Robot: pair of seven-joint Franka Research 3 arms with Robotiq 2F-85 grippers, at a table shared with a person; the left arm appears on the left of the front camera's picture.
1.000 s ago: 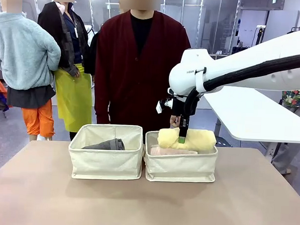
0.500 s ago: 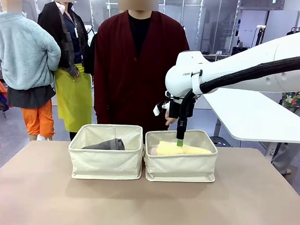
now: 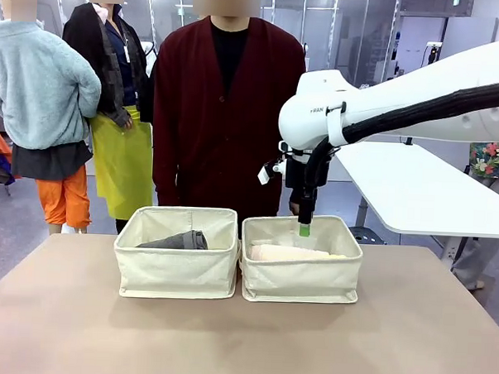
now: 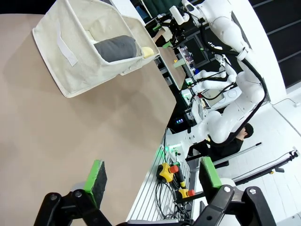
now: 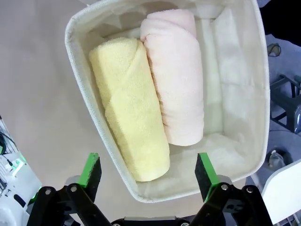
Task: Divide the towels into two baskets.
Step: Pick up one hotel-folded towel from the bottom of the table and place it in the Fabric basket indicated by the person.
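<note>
Tan table (image 3: 392,342): both jaws wide, empty; person (image 3: 224,111) behind baskets (image 3: 299,276) (yellow towel (image 5: 129,108) inside).

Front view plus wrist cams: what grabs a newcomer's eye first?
The big white right arm reaching in from the right, its right gripper open above the right basket. From that wrist, the pale yellow towel and pale pink towel lie side by side inside it. The dark grey towel pokes up in the left basket, before a person in a maroon cardigan.
</note>
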